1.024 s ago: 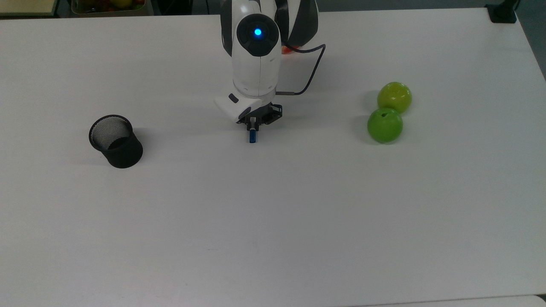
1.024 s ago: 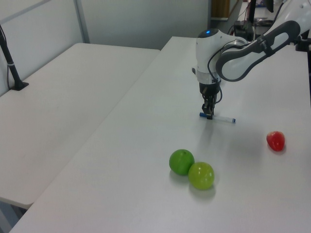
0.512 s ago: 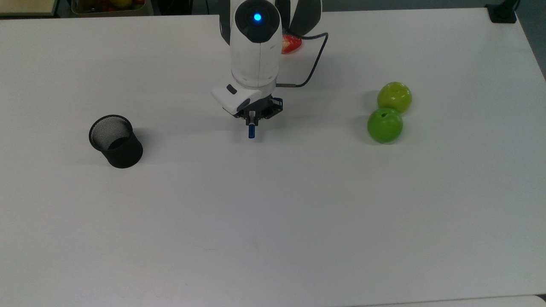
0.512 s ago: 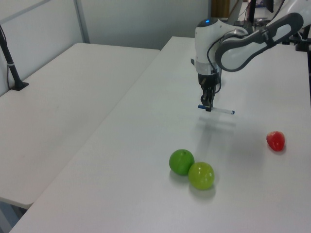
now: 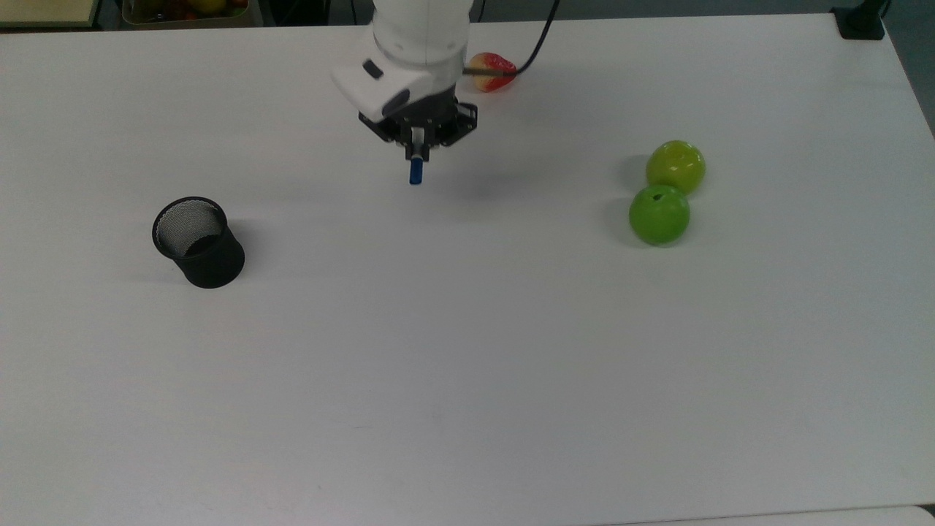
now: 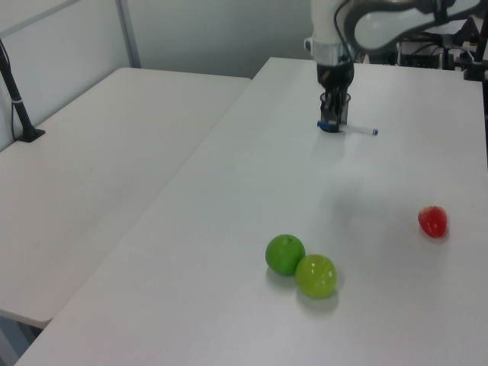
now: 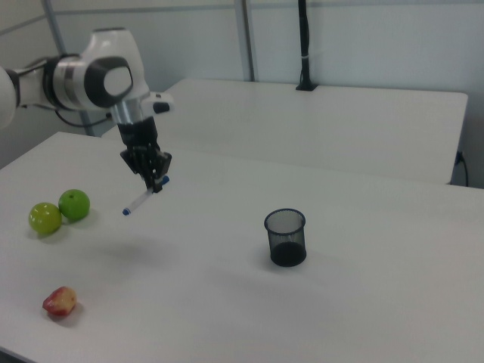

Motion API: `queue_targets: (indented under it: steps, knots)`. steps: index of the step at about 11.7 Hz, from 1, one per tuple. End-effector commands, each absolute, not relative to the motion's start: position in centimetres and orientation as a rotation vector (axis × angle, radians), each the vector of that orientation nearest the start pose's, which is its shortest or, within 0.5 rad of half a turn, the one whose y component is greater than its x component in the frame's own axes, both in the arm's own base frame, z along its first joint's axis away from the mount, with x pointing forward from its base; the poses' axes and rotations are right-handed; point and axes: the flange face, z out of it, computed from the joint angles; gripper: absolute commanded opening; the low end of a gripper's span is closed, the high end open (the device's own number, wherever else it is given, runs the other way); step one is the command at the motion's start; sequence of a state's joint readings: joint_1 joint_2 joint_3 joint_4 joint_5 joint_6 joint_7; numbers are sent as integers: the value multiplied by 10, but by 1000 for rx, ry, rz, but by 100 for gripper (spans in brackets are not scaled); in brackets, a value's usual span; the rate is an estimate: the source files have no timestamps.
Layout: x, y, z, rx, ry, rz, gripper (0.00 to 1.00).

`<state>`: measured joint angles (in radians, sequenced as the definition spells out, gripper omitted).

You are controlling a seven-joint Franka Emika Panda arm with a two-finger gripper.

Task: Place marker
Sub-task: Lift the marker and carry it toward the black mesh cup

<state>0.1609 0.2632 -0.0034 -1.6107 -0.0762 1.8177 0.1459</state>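
White table [image 5: 467, 365]: hand [image 5: 416, 150] clamps marker [image 5: 416, 171] aloft; mesh cup [image 5: 198, 242], apples [image 5: 659, 214] well apart.

The robot arm [image 7: 91, 79] was white and smooth, with round joints and dark grey patches where it bent. A thin black cable [image 5: 537, 40] ran along it. The gripper [image 5: 416, 146] at its end was black (much darker than everything else), under a white wedge-shaped part with one small dark button.
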Motion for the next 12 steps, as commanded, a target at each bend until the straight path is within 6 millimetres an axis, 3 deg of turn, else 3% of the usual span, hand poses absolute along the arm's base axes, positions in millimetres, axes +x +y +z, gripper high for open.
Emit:
queue_targets:
  steps: [1, 5, 9, 12]
  knots:
    - [626, 85, 516, -3232, -15, 91, 12]
    - [631, 45, 518, -3234, -14, 87, 12]
    - [634, -30, 516, -3225, -4, 96, 12]
    - [637, -99, 515, -3232, 49, 11, 12]
